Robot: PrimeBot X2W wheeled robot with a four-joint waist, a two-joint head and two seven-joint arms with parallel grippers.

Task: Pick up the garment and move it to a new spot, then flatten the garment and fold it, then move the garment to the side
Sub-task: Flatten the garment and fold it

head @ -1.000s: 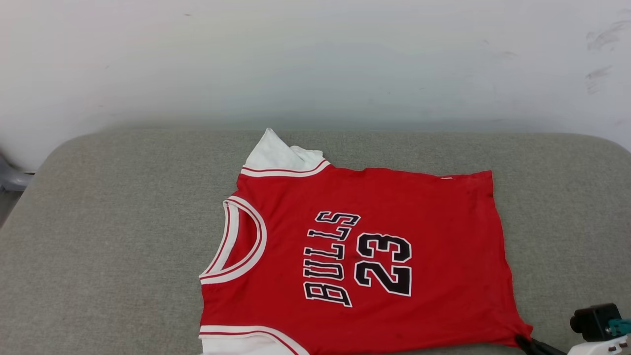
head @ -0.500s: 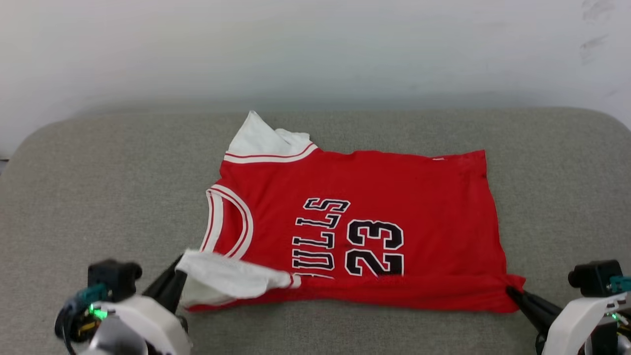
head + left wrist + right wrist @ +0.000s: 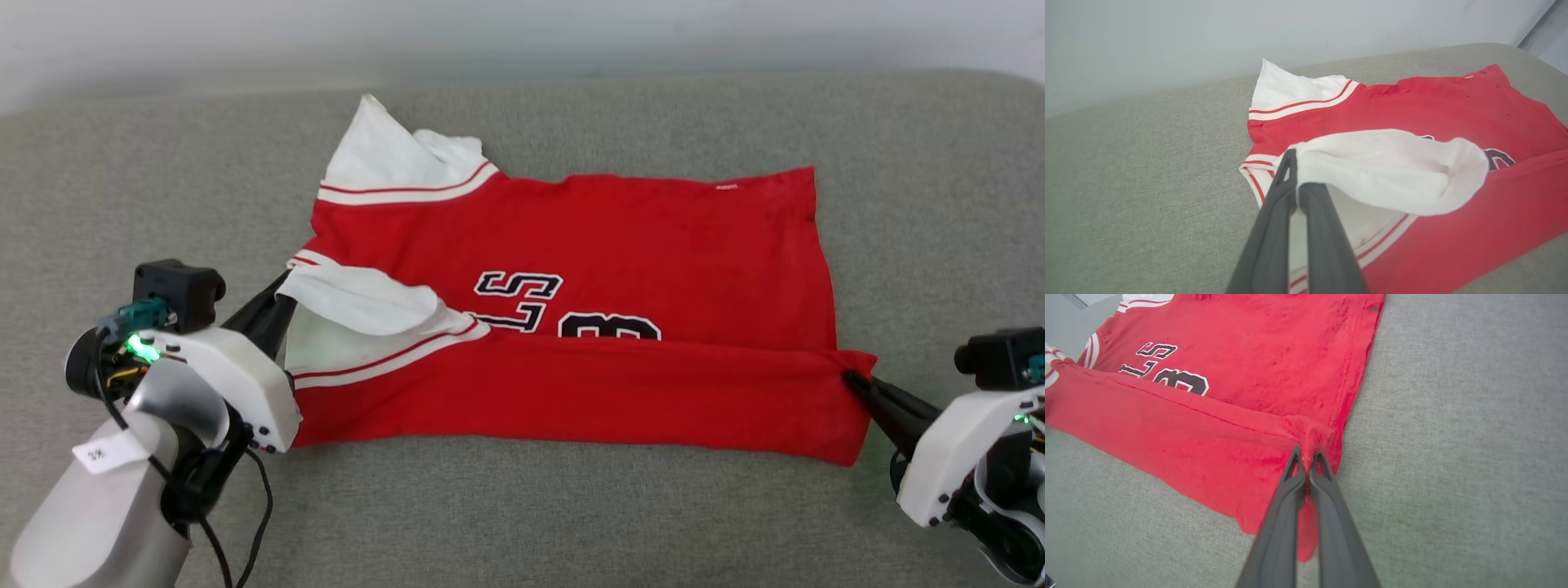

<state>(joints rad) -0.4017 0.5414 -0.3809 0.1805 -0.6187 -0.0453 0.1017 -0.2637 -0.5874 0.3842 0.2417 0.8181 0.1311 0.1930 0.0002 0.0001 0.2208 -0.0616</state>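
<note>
Garment (image 3: pixel 620 245) being gripped at two corners by closed fingers: the left gripper (image 3: pixel 282 296) is pinching the edge of the white side panel (image 3: pixel 359 298) at the armhole end. Its two dark fingers are pressing together on the cloth and holding it raised, so that the panel is billowing over the red body. The right gripper (image 3: pixel 849 377) is clamping the bunched near hem corner (image 3: pixel 853 359), jaws likewise pressing tight on the fabric. Between the two grips the near edge of the jersey is lying doubled over toward the far side as a long red band, which is covering the lower part of the black, white-outlined lettering (image 3: pixel 522 294). The far half is lying flat, with a second white panel (image 3: pixel 384 155) sticking out at the far left corner. The whole jersey is resting near the middle of a grey cushion (image 3: pixel 571 506), in front of a pale wall (image 3: pixel 522 33).
</note>
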